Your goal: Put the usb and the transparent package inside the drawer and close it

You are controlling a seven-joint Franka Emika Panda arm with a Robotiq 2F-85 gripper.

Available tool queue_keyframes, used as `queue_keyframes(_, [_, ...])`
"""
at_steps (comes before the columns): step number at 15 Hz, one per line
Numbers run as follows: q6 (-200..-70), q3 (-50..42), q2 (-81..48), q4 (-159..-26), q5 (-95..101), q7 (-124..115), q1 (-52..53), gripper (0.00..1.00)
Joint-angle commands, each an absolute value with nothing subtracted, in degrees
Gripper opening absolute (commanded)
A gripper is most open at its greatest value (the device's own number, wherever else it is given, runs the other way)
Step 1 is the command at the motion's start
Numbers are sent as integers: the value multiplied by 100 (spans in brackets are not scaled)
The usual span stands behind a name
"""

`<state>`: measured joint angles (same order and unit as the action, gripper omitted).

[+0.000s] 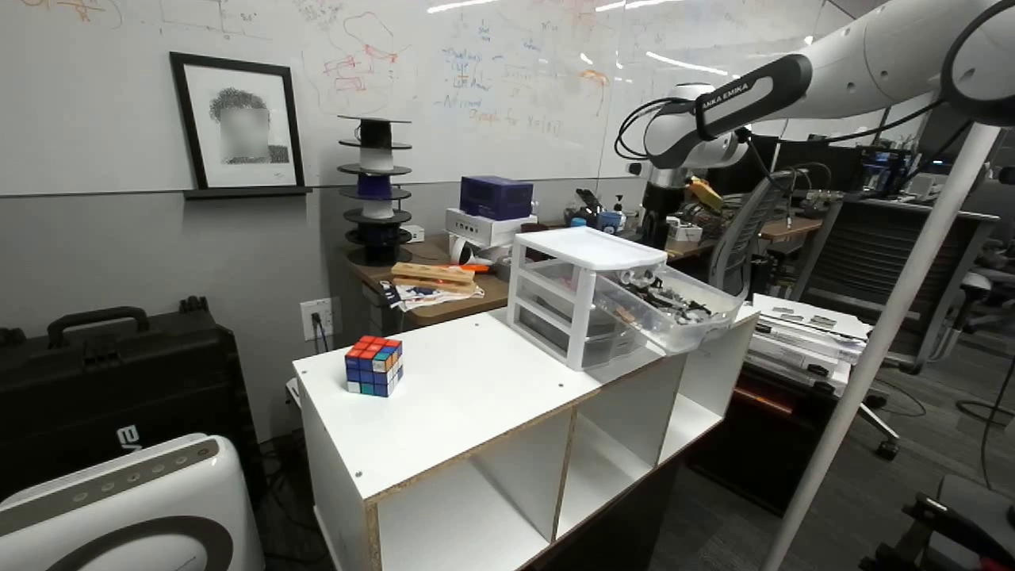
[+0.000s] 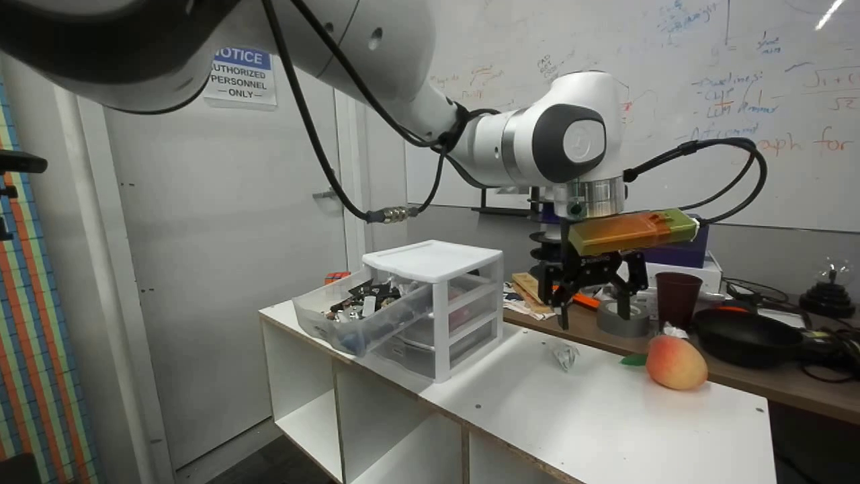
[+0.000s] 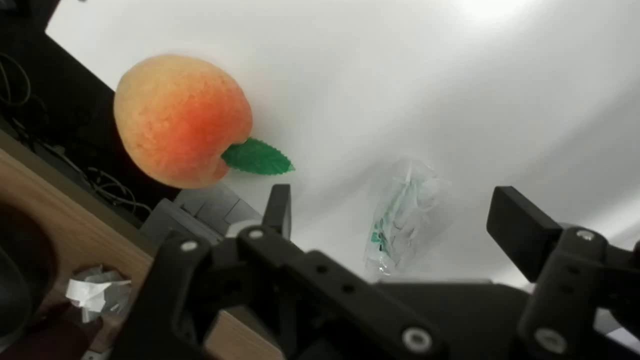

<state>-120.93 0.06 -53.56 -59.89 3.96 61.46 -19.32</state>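
- In the wrist view we had the clear package [image 3: 407, 215] lying on the white cabinet [image 3: 340, 85], green print showing at its lower left; in an exterior view the package [image 2: 565, 355] was just a shiny crumple.
- Its long axis ran on a steep slant in the wrist view, lower left to upper right, with the peach [image 3: 182, 120] off to its upper left, leaf [image 3: 257, 156] pointing roughly its way.
- Above it hung the claw [image 2: 594, 314], fingers [image 3: 276, 210] spread wide, and we spotted a gap between them and the cabinet.
- The top drawer [image 2: 326, 331] stood pulled out of the white drawer unit [image 1: 599, 247] in both exterior views, loaded with dark and silvery bits [image 2: 366, 302]; in an exterior view we saw its front [image 1: 706, 329] pointing right.
- In an exterior view we got the puzzle cube [image 1: 374, 365] whole, yet the unit hid the claw's fingertips; an exterior view brought us the notice sign [image 2: 240, 77], beyond the wrist view's reach.
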Motion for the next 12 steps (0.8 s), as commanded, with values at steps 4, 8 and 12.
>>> queue_keyframes(4, [-11789,628,-6224,-4970,-196,7943,-2203,100])
queue_keyframes(8, [-11420,611,-6599,-4583,-256,8344,-2093,100])
queue_keyframes(12, [-11147,459,-6842,-4277,-127,8490,-1972,66])
